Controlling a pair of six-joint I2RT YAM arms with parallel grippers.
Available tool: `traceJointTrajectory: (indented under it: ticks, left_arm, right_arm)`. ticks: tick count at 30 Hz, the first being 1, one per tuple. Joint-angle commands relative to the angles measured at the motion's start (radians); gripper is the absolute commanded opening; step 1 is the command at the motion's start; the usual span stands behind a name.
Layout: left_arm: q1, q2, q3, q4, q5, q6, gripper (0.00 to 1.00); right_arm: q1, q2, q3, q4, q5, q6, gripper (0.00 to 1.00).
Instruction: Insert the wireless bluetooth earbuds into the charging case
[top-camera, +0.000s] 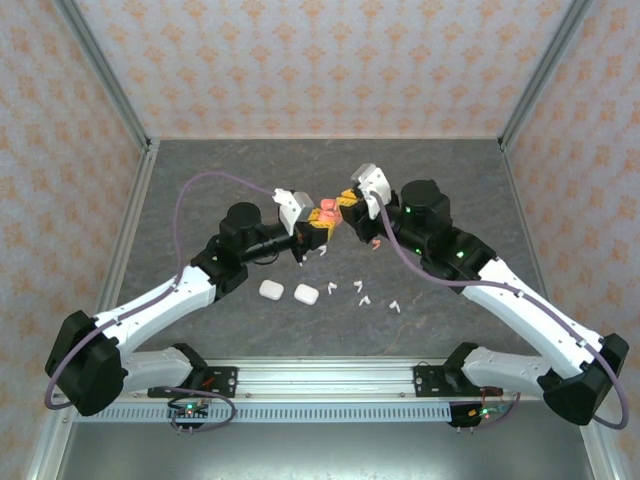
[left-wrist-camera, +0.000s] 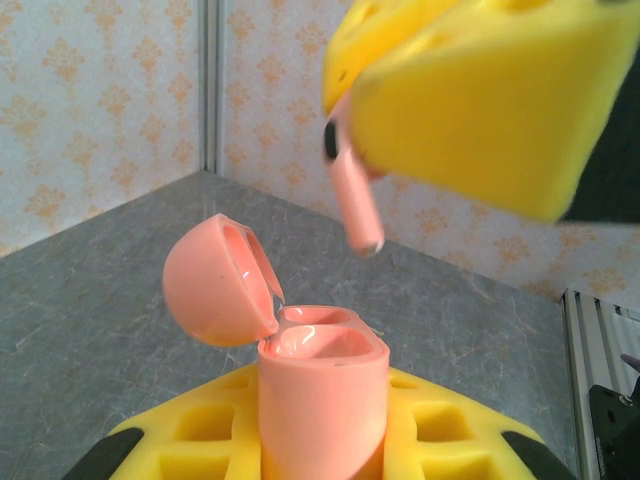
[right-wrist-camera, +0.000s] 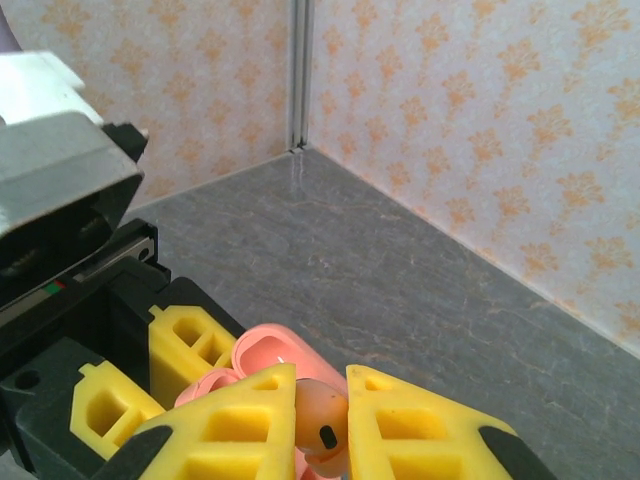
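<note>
1. Grey stone-look worktop (top-camera: 210, 180), patterned walls (top-camera: 300, 60) all round; two white cases (top-camera: 306, 294) and loose white earbuds (top-camera: 362, 300) lie lower centre of the top view.
2. Left fingers (left-wrist-camera: 190, 440) pinch the pink charging case (left-wrist-camera: 322, 375) by its body, lid (left-wrist-camera: 215, 285) hinged open toward the left in the left wrist view.
3. Right fingers (right-wrist-camera: 420, 430) pinch one coral earbud (left-wrist-camera: 356, 205) at its head, stem down, just above the case's wells, not touching.
4. We judge the bud light, stiff, slick; hold the head, leave the stem free for the well.
5. Second coral bud (top-camera: 376, 242) seems to lie on the worktop, right of centre.
</note>
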Motion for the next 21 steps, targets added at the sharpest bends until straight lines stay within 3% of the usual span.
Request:
traceJointTrajectory:
  ticks: [1, 21]
  left_arm:
    - [-0.006, 0.0, 0.035, 0.041, 0.016, -0.005, 0.0]
    - [-0.008, -0.002, 0.038, 0.041, 0.015, -0.004, 0.0]
  right_arm:
    - [0.009, 0.008, 0.024, 0.04, -0.014, -0.02, 0.15]
    - [0.014, 0.032, -0.005, 0.038, -0.09, 0.037, 0.15]
